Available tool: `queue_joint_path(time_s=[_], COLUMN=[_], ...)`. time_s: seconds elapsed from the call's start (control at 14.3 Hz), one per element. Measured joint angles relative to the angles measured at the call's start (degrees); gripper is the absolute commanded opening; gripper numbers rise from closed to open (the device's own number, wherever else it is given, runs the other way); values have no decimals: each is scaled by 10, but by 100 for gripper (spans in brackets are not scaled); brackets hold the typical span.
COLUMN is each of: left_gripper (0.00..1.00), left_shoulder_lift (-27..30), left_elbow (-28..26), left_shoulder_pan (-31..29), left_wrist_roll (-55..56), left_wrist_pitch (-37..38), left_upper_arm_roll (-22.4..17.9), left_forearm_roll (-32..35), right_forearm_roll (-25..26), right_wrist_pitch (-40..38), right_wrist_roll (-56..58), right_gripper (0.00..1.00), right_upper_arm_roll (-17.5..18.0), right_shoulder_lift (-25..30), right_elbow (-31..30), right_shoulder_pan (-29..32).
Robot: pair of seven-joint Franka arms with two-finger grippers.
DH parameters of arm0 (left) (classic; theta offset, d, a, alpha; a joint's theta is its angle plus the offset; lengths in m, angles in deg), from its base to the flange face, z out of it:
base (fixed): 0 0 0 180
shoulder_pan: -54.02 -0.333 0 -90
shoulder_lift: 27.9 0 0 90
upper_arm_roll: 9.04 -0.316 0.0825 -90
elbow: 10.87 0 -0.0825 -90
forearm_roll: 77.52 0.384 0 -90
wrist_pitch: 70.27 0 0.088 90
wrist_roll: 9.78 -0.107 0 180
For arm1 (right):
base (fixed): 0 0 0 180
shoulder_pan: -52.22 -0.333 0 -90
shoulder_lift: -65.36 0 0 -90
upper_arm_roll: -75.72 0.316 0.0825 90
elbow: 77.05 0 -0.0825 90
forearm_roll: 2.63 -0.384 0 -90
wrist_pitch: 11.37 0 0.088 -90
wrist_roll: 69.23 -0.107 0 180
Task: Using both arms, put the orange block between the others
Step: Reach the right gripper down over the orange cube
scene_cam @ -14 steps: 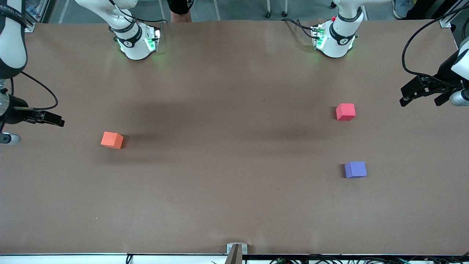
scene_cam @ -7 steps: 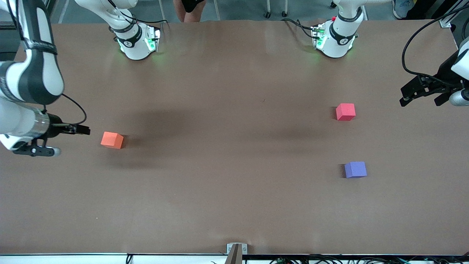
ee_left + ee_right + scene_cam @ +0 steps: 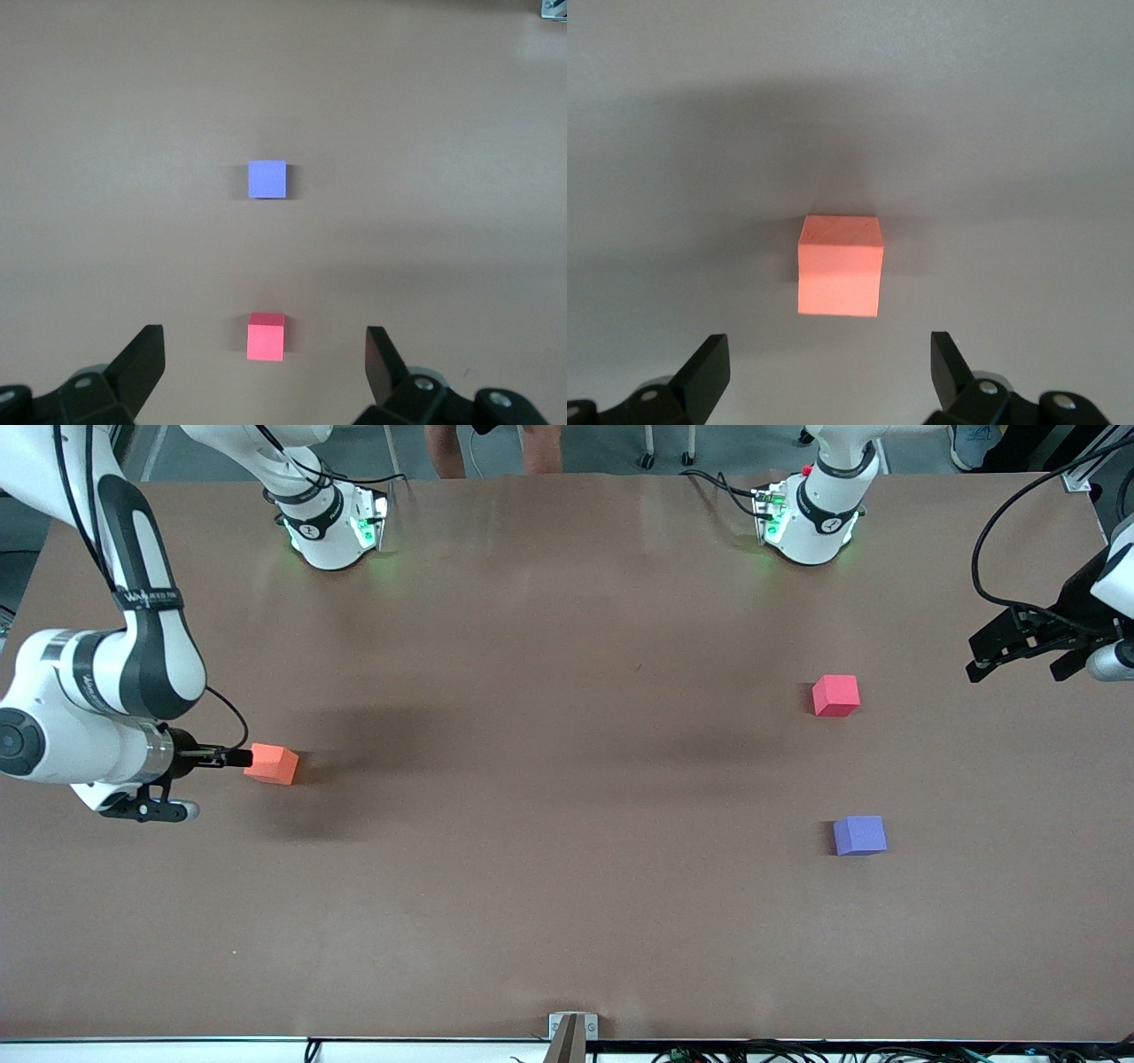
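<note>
I saw the right gripper (image 3: pixel 828 367) spread wide and empty, the small matte orange cube (image 3: pixel 839 264) ahead of its fingertips. The left gripper (image 3: pixel 266 363) waited, wide too, facing the red-pink cube (image 3: pixel 266 336) and purple-blue cube (image 3: pixel 267 179).

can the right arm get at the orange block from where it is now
Probably yes. The right gripper is well above the orange block, fingers open wider than it, and nothing stands between them.

The brown bench (image 3: pixel 549 797) carries an orange cube (image 3: pixel 272 763) at mid-left of the frame, a red cube (image 3: pixel 835 695) at right, a purple cube (image 3: pixel 859 835) below it.
</note>
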Motion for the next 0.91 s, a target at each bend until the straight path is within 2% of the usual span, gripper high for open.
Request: queue_joint_path(time_s=[0.28, 0.63, 0.91], left_gripper=[100, 100, 100], left_shoulder_lift=[0, 0, 0], left_elbow=[0, 0, 0], left_shoulder_pan=[0, 0, 0], left_wrist_roll=[0, 0, 0], left_wrist_pitch=[0, 0, 0], left_upper_arm_roll=[0, 0, 0], left_forearm_roll=[0, 0, 0], right_forearm_roll=[0, 0, -2], right_wrist_pitch=[32, 101, 110], right_wrist_roll=[0, -1, -1], right_gripper=[100, 100, 100], right_upper_arm_roll=[0, -1, -2], right_shoulder_lift=[-21, -25, -26], right_elbow=[-9, -65, -79], right_shoulder_pan=[0, 1, 6])
